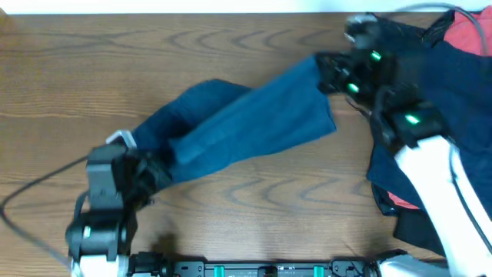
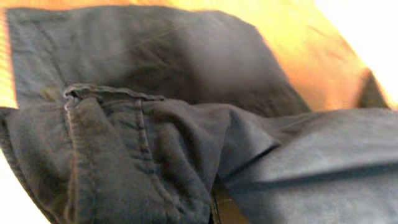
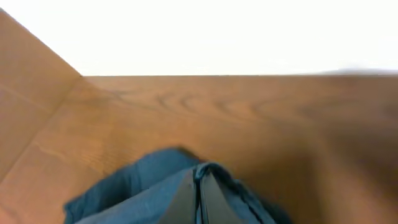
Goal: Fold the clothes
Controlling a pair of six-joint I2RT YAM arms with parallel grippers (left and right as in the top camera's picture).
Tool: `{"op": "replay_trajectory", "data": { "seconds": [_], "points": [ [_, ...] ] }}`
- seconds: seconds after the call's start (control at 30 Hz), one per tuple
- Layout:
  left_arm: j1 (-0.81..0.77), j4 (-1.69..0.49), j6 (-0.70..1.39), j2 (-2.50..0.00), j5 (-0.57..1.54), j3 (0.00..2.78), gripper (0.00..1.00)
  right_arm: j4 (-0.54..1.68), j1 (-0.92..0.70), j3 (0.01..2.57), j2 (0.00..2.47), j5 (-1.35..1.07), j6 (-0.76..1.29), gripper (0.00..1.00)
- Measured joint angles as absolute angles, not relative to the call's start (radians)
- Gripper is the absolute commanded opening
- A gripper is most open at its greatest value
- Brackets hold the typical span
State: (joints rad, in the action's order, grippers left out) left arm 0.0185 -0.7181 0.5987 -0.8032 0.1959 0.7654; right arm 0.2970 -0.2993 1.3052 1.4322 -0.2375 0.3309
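At table [image 1: 231,38] centre, a navy garment [image 1: 246,119] is stretched from 8 to 2 o'clock.
Its 2 o'clock end is clamped by the right gripper [image 1: 327,73]; the left gripper [image 1: 142,173] state cannot be told. Soft and limp, it is best pinched at corners.

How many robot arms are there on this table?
2. The left arm's pincer is at the front-left end of the dark blue fabric garment, whether open or closed cannot be told; the right arm's pincer grips its far-right end. No others visible.

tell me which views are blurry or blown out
Overhead: evenly lit, arms and garment blurred by motion. Left wrist: blue garment soft and dim, table glowing orange, top right corner blown white. Right wrist: background above the table washed out white, same garment blurred near the lens.
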Motion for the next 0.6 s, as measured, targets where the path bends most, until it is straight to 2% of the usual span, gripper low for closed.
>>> {"op": "replay_trajectory", "data": {
  "seconds": [0.1,0.13,0.2,0.23,0.27,0.3,0.37,0.4,0.5,0.53,0.6],
  "points": [
    [0.033,-0.621,0.611,-0.944,0.132,0.764,0.17,0.201,-0.334,1.314,1.541,-0.21,0.31,0.01],
    [0.04,-0.579,0.613,-0.993,0.113,0.764,0.17,0.178,-0.342,1.314,1.578,-0.2,0.306,0.01],
    [0.061,-0.486,0.624,-1.096,0.08,0.764,0.24,0.143,-0.353,1.316,1.656,-0.178,0.303,0.01],
    [0.072,-0.444,0.628,-1.14,0.069,0.764,0.3,0.128,-0.357,1.316,1.696,-0.169,0.303,0.01],
    [0.086,-0.393,0.626,-1.188,0.06,0.764,0.39,0.111,-0.363,1.316,1.743,-0.163,0.302,0.06],
    [0.099,-0.351,0.628,-1.225,0.052,0.764,0.5,0.102,-0.37,1.316,1.777,-0.158,0.303,0.22],
    [0.129,-0.247,0.63,-1.314,0.044,0.764,0.55,0.083,-0.385,1.316,1.845,-0.151,0.303,0.64],
    [0.141,-0.215,0.632,-1.347,0.045,0.764,0.59,0.081,-0.394,1.316,1.871,-0.149,0.298,0.76],
    [0.179,-0.191,0.633,-1.419,0.055,0.764,0.64,0.117,-0.412,1.316,1.911,-0.136,0.289,0.96],
    [0.191,-0.199,0.633,-1.428,0.065,0.764,0.65,0.138,-0.412,1.316,1.911,-0.131,0.29,0.99],
    [0.216,-0.227,0.632,-1.428,0.081,0.764,0.68,0.175,-0.404,1.316,1.901,-0.113,0.281,0.99]
  ]
}}
